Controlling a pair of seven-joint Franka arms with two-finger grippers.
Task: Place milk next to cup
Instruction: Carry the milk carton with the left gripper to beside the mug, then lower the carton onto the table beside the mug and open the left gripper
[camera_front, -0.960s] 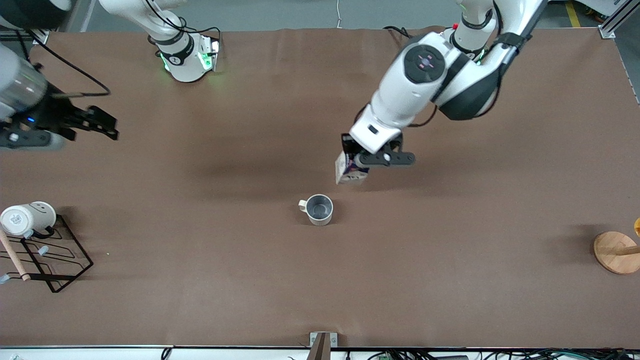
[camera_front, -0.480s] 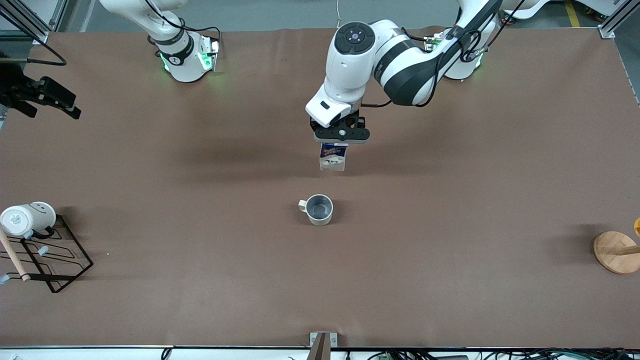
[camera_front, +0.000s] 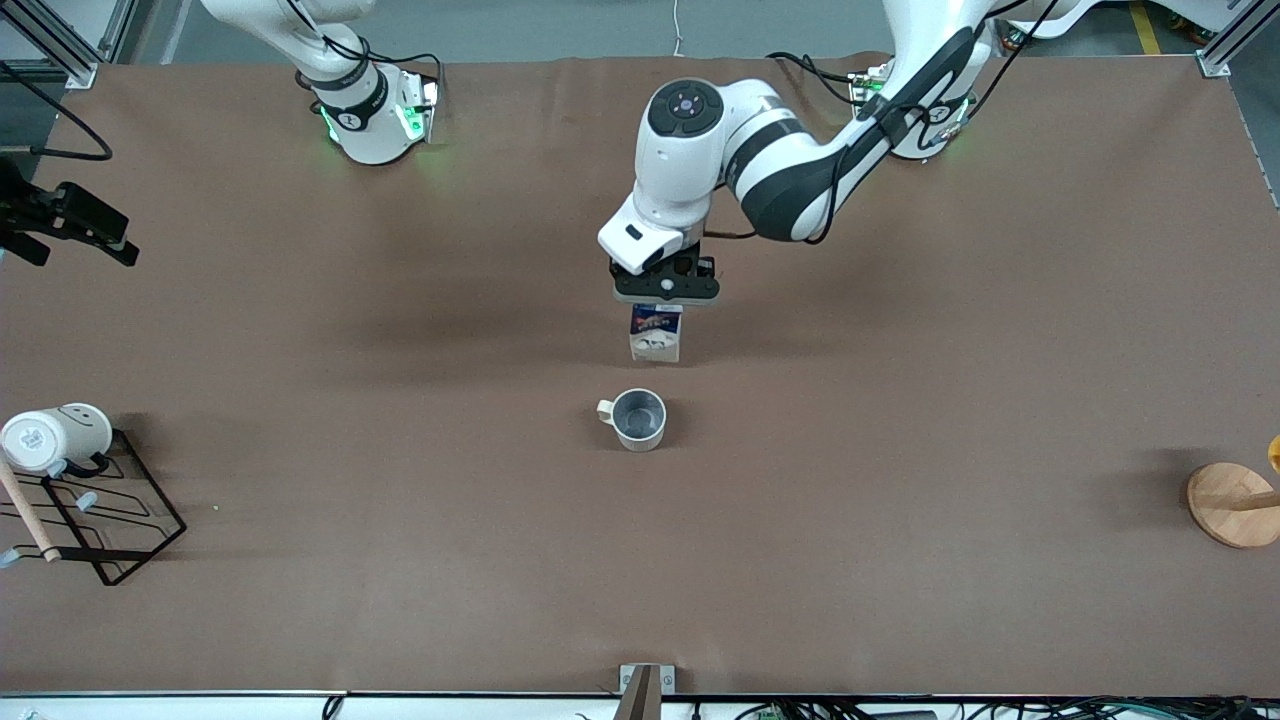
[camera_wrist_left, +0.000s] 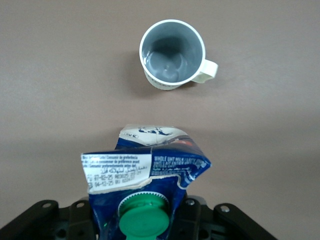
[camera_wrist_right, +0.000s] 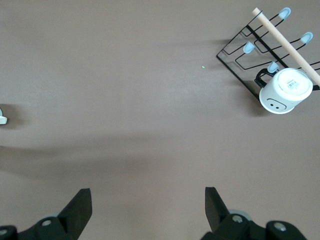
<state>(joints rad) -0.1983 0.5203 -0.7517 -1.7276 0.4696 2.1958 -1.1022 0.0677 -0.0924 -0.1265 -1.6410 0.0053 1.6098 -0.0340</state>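
Over mid-worktop (camera_front: 900, 420) I see left end effector (camera_front: 664, 292) clamping one milk (camera_front: 655, 334) | one cup (camera_front: 637, 418) just nearer camera | right end effector (camera_wrist_right: 145, 207) spread wide, waiting | one white mug (camera_front: 52, 436)

A brown-covered table (camera_front: 400, 620) fills the view, grey floor (camera_front: 560, 25) above.

Creased printed-paper milk (camera_wrist_left: 150, 165), plastic cap (camera_wrist_left: 144, 222); glazed cup (camera_front: 637, 419); matt table (camera_front: 900, 450)

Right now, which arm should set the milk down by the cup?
Left. Its end effector already grips the milk just above the table, close to the cup. The right end effector waits open at the table's edge, holding nothing.
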